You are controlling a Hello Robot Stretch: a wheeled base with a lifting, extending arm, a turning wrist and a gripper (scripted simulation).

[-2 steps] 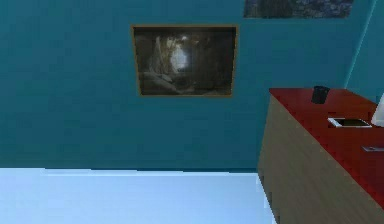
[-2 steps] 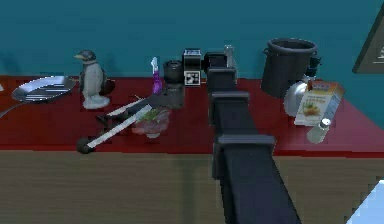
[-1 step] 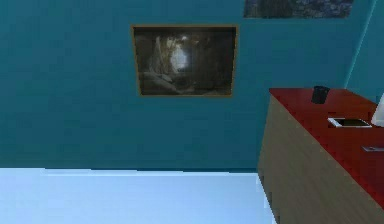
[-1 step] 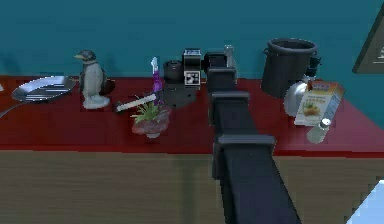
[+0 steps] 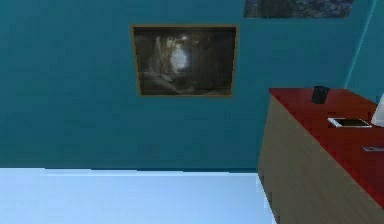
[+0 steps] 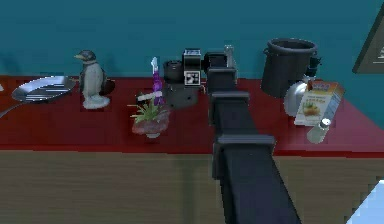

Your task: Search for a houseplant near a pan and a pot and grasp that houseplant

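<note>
Along the arm side view's left, a shallow pan point(image 6: 45, 88) of shiny grey metal lies on the desk point(image 6: 60, 128). Just beside it stands a smooth black-and-white penguin statue point(image 6: 93, 80). Next comes the houseplant point(image 6: 150, 114), a small tuft of thin green leaves in a rounded reddish-brown vessel near the desk's front edge. A slim purple bottle-like thing point(image 6: 155, 78) stands behind it. Right of the plant and close to it are the dark, boxy jaws. I cannot tell whether they are spread or pressed together, nor whether they hold anything. The arm point(image 6: 245, 150), a matt dark square bar, rises from the bottom edge. Farther right stand a tall dark cylindrical pot point(image 6: 290, 62), a round metallic thing point(image 6: 298, 98), an orange-and-green box point(image 6: 322, 100) and a small pale shaker point(image 6: 321, 131). The desk has a glossy red top over a tan wooden front, and the wall point(image 6: 120, 25) behind it is flat teal. In the forward view a framed dark picture point(image 5: 185, 60) hangs on the teal wall. Below it, pale floor point(image 5: 120, 195) stretches open from the left edge to the desk's corner at the right. The red top there carries a dark cup point(image 5: 320, 95) and a flat white-rimmed slab point(image 5: 350, 123).
</note>
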